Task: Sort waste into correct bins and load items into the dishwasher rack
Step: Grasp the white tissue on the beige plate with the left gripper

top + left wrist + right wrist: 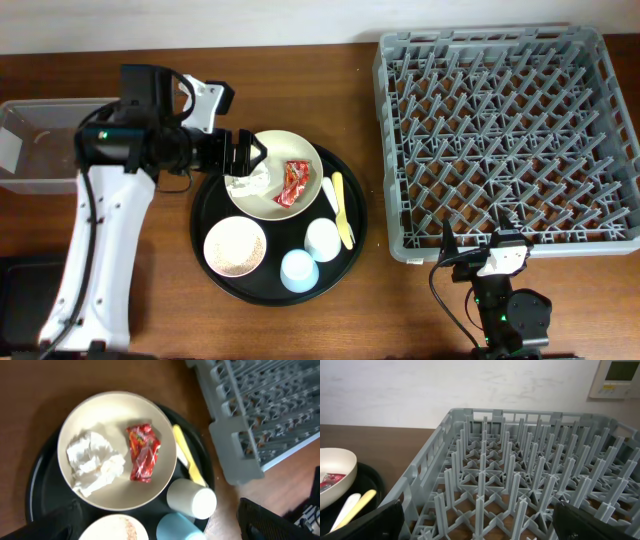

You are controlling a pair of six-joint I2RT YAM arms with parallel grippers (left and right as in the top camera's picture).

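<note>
A large cream bowl [312,160] on the round black tray holds the crumpled white paper wad [248,181] and the red snack wrapper [296,183]; both also show in the left wrist view, wad [94,461] and wrapper [143,452]. My left gripper [250,153] is open and empty, hovering over the bowl's left rim by the wad. The small white bowl [235,247] holds rice-like grains. The white cup [322,238], light blue cup [299,270] and pale cutlery [342,208] lie on the tray. My right gripper [476,250] is open and empty at the front edge of the grey dishwasher rack [510,130].
The round black tray [200,205] sits at centre. The clear tub [40,140] with a white label stands at the far left. A dark flat shape [20,300] at the bottom left is mostly hidden by my left arm. The rack fills the right wrist view [520,475].
</note>
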